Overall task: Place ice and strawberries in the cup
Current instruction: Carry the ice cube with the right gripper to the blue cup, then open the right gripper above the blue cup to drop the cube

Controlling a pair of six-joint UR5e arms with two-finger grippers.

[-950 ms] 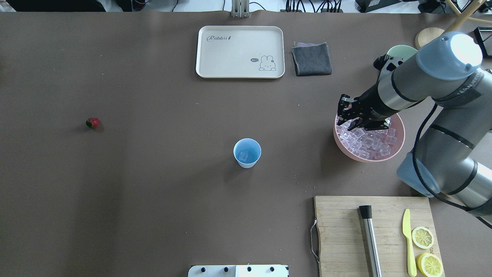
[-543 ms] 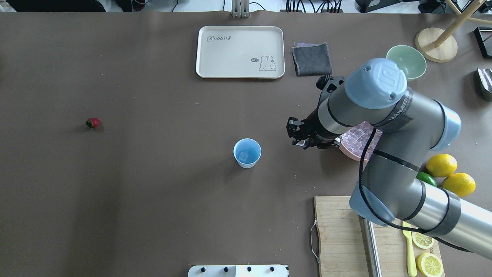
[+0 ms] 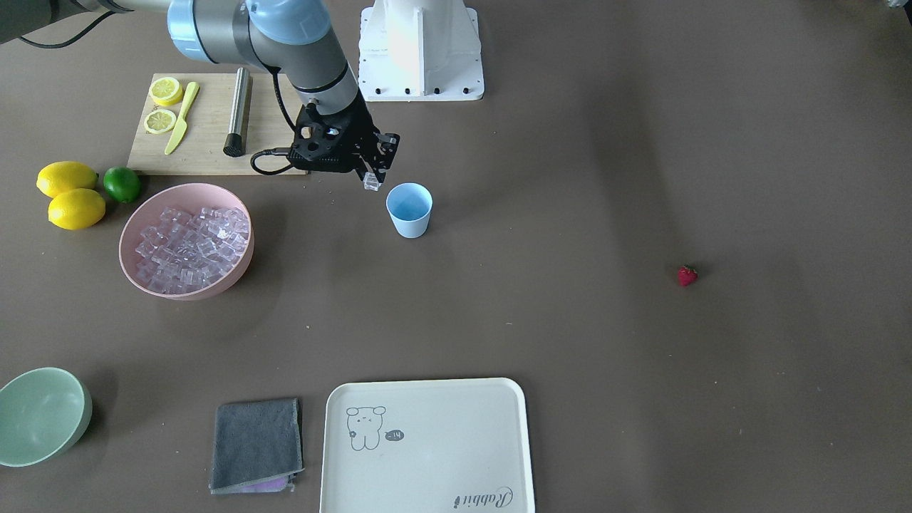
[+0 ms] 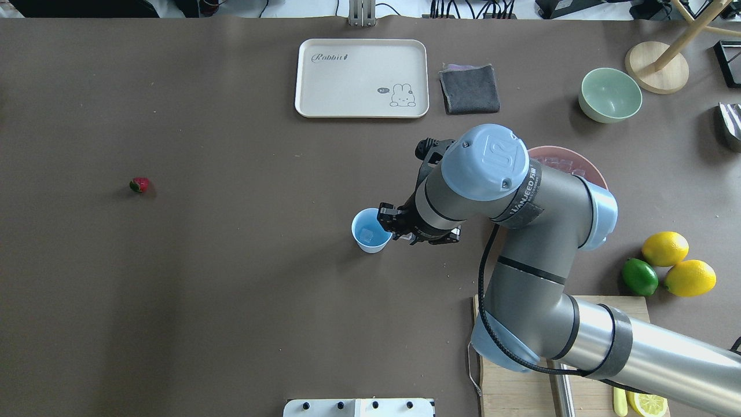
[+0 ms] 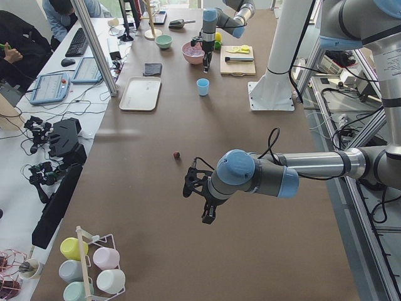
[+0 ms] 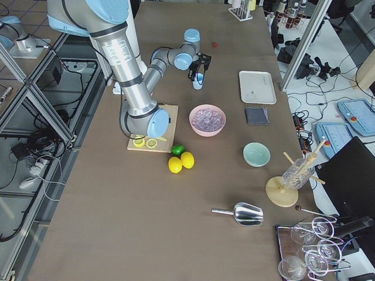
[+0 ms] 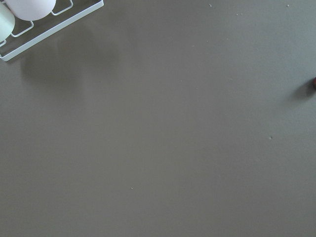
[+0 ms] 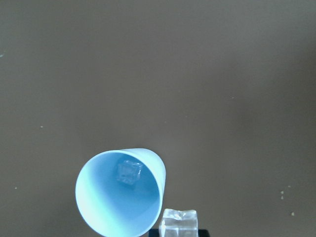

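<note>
Overhead exterior view: my right arm comes in from the right side of the bench [image 4: 231, 289], and the tips of my right fingers [image 4: 386, 219] sit at the right-hand rim of the pale blue cup [image 4: 370, 231]. The cup stands upright near the middle of the bench.

From across the bench, those fingers are pinching one clear ice cube [image 3: 371, 183], which hangs below them. My right wrist camera shows the cube just outside the cup's rim, close to touching it and not over the opening. One more cube [image 8: 129, 172] already lies on the bottom of the cup.

The rest of the ice [image 3: 189, 246] is heaped in a pink bowl [image 3: 203, 291]. That bowl stands well apart from the cup, on my right arm's side. Two lemons [image 3: 68, 192] and a lime [image 3: 122, 184] lie just beyond the bowl. A wooden cutting board [image 3: 206, 135] with lemon slices, a yellow knife and a steel rod is nearer my base.

The strawberry [image 4: 139, 185] lies alone on the bare bench, far out on my left side and well apart from the cup. My left wrist camera catches only a dark red sliver of it at the frame's right edge.

My left fingers [image 5: 207, 216] hang over open bench near that strawberry. They show only in the side view, so I cannot tell whether they are spread or pressed together.
</note>
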